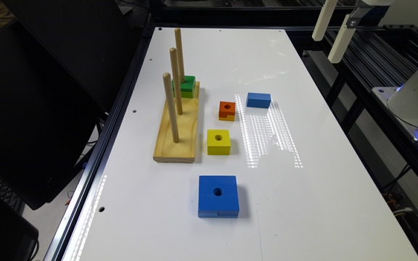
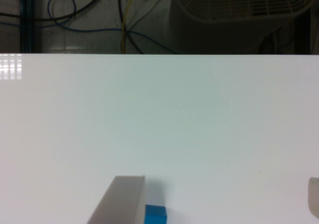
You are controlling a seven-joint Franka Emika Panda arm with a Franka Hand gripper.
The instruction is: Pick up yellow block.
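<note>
The yellow block [image 1: 218, 142], an all-yellow square with a round centre hole, lies flat on the white table [image 1: 303, 203] near its middle, just off the exterior view's right side of the wooden peg base. My gripper [image 1: 326, 49] hangs high above the table's far corner at the exterior view's right, well away from the block. In the wrist view the gripper [image 2: 222, 180] is open: two pale fingers [image 2: 122, 201] stand wide apart with nothing between them.
A wooden base [image 1: 178, 127] carries three upright pegs, with a green block [image 1: 184, 86] on the far one. An orange-topped block [image 1: 227, 110], a small blue block [image 1: 258, 100] [image 2: 155, 215] and a big blue square block [image 1: 218, 196] lie around the yellow one. Black panels stand along the exterior view's left.
</note>
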